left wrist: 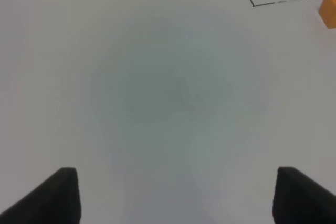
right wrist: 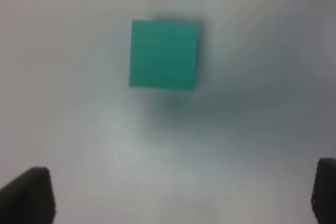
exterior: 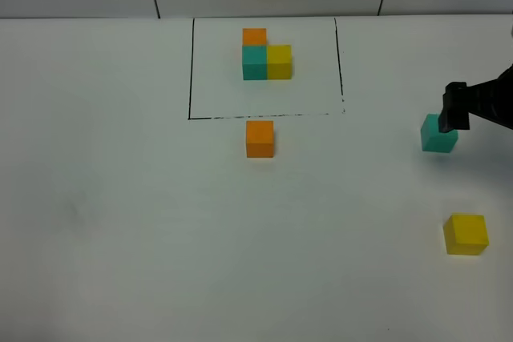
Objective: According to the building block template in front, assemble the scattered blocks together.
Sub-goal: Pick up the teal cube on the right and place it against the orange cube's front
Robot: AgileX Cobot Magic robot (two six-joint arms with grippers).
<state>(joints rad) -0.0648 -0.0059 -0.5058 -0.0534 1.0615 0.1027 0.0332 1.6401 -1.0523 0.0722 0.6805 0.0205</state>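
Observation:
The building block template (exterior: 265, 56), an orange, teal and yellow cluster, sits inside a thin black drawn rectangle at the back middle. The scattered blocks lie apart: an orange cube (exterior: 260, 138) just in front of the frame, a teal cube (exterior: 438, 135) at the right, and a yellow cube (exterior: 466, 234) nearer the front right. My right gripper (exterior: 454, 110) hovers over the teal cube (right wrist: 164, 54), open wide and holding nothing. The left gripper (left wrist: 176, 198) is open over bare table, with the orange cube (left wrist: 328, 9) far ahead of it.
The white table (exterior: 120, 214) fills the view. The frame's black line (exterior: 264, 116) runs along the front of the template, and its corner (left wrist: 254, 4) shows in the left wrist view. A grey panelled wall stands behind.

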